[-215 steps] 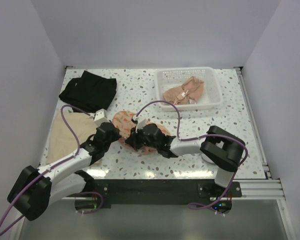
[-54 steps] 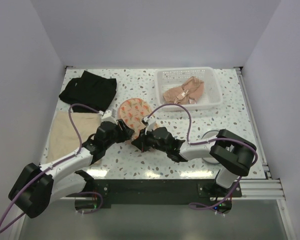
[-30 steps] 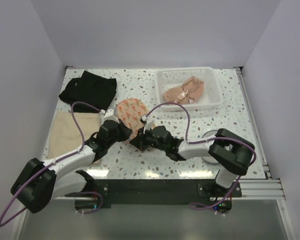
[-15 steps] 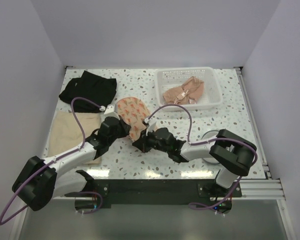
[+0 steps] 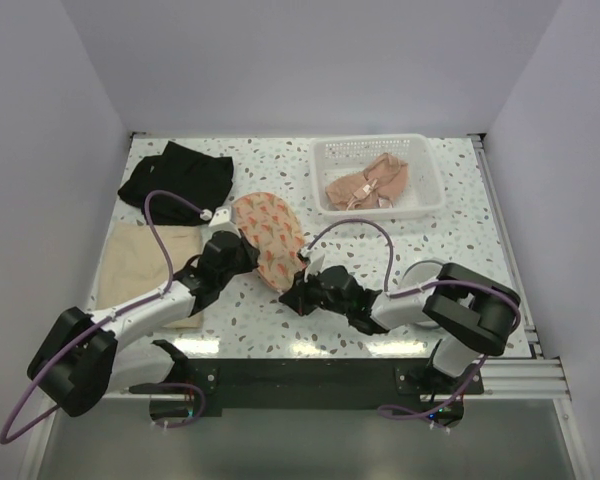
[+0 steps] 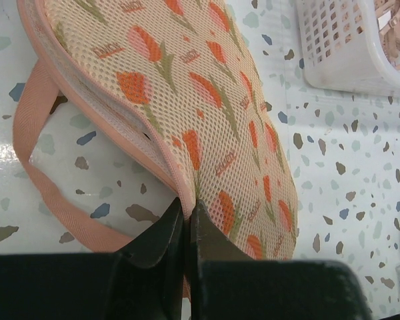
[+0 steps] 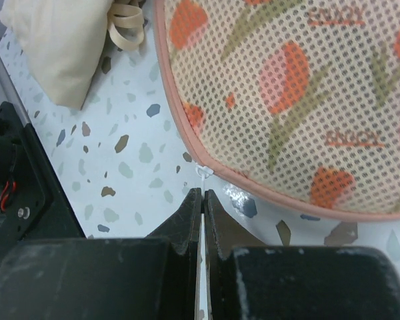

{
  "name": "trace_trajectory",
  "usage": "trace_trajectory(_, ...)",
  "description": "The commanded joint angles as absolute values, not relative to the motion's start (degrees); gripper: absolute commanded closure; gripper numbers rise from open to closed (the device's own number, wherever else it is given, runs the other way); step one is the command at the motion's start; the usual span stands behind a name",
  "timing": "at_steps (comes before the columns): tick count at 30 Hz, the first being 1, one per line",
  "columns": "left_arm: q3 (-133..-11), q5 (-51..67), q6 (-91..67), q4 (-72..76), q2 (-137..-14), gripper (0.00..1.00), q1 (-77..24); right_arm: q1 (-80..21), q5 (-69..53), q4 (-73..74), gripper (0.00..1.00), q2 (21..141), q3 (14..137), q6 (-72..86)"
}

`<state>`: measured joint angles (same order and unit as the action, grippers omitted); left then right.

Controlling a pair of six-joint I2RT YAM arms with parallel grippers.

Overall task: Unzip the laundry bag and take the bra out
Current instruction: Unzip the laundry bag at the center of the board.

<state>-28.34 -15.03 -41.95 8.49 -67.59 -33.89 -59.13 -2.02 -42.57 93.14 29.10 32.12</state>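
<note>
The laundry bag [image 5: 268, 232] is a round mesh pouch with an orange tulip print and a pink rim, lying mid-table. My left gripper [image 5: 242, 262] is shut on the bag's pink edge seam [image 6: 180, 190], as the left wrist view shows at the left gripper [image 6: 187, 208]. A thin white zipper pull [image 7: 205, 172] hangs from the rim of the bag [image 7: 300, 87]. My right gripper [image 7: 202, 195] is shut on it, at the bag's near tip in the top view, right gripper [image 5: 298, 290]. The bra is in the white basket.
A white basket [image 5: 427, 196] with peach garments stands at the back right. A black garment [image 5: 177, 178] lies at the back left, a beige cloth [image 5: 138, 265] left of my left arm. The bag's pink strap [image 6: 32, 133] loops on the table.
My left gripper has closed on the bag's edge. The right gripper has drawn the pull towards the near right, and the bag now lies stretched longer that way.
</note>
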Motion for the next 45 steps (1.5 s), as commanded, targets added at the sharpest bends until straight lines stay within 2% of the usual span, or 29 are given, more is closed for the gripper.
trace_trajectory(1,-31.46,-18.72,-39.73,11.51,-67.06,1.0,-33.75,-59.41,0.87,-43.51,1.0,90.35,26.37,33.13)
trace_trajectory(12,-30.06,-18.98,-39.9,9.93,-65.48,1.0,-33.66,-59.41,9.84,-39.03,1.0,85.34,22.68,33.4)
trace_trajectory(24,-26.64,-17.84,-40.25,9.84,-64.6,1.0,-33.66,-59.33,10.99,-39.46,1.0,83.15,20.83,33.66)
trace_trajectory(43,-34.36,-14.76,-36.39,17.05,-82.34,1.0,-33.75,-62.93,9.76,-32.87,1.0,80.77,24.08,29.88)
trace_trajectory(45,-34.8,-15.55,-36.56,17.05,-82.79,0.91,-33.66,-62.93,9.49,-32.78,1.0,81.21,24.43,29.45)
